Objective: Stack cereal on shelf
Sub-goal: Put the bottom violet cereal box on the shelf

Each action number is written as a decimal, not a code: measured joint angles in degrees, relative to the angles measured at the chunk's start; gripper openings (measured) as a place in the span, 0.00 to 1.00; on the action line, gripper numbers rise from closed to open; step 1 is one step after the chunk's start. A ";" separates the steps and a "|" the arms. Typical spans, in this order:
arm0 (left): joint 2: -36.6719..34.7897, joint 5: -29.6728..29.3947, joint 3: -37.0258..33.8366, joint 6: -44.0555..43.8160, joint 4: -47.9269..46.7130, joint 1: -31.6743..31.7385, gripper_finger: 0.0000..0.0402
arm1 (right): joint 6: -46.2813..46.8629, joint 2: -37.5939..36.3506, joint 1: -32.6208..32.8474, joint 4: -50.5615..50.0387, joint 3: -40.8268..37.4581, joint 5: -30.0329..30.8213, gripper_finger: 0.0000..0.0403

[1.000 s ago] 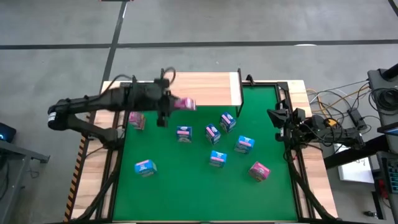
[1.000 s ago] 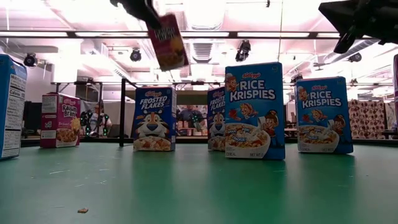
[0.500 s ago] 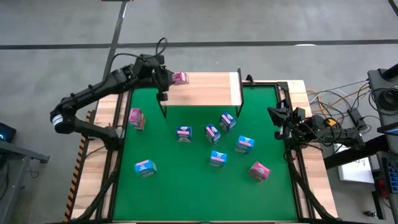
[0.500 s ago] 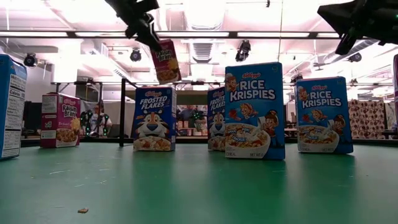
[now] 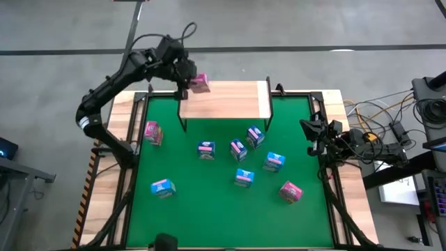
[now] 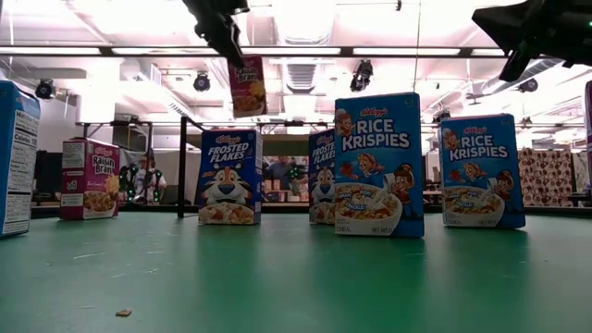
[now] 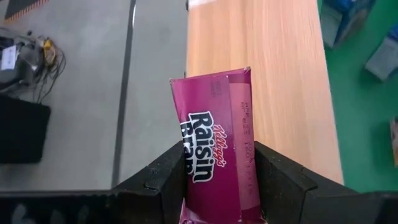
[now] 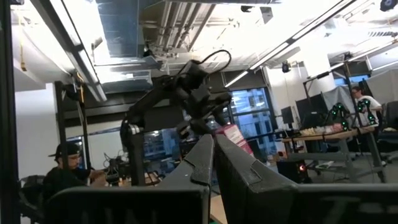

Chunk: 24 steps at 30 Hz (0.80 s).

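My left gripper (image 5: 189,75) is shut on a pink Raisin Bran box (image 5: 201,84) above the far left corner of the light-wood shelf (image 5: 230,103). The box also shows in the low view (image 6: 247,86) and in the left wrist view (image 7: 217,137), with the shelf's wood top (image 7: 280,74) beyond it. Two more pink boxes (image 5: 152,132) (image 5: 290,191) and several blue boxes (image 5: 238,148) stand on the green mat (image 5: 195,216). My right gripper (image 5: 310,132) waits shut at the mat's right edge. My left gripper pinches the Raisin Bran box between its two fingers (image 7: 163,180), one on each of two opposite sides, at one end of the box (image 7: 214,186). The fingers come from above, slanting. The box hangs below them, nearly upright, lifted clear above the shelf.
Blue Rice Krispies boxes (image 6: 379,165) (image 6: 481,171) and a Frosted Flakes box (image 6: 229,178) stand upright on the mat near the shelf. The shelf's black legs (image 5: 183,124) stand on the mat's far part. Cables and gear (image 5: 390,139) lie beyond the table's right edge.
My left gripper has carried the pink box toward the table's far edge, from over the mat in front of the shelf to above the shelf's far left corner. The box has turned from tilted to nearly upright. The gripper stays shut on it.
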 joint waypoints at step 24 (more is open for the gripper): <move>10.88 5.83 7.41 5.13 -9.07 10.93 0.37 | 0.62 0.00 0.00 -0.10 0.00 -0.17 0.02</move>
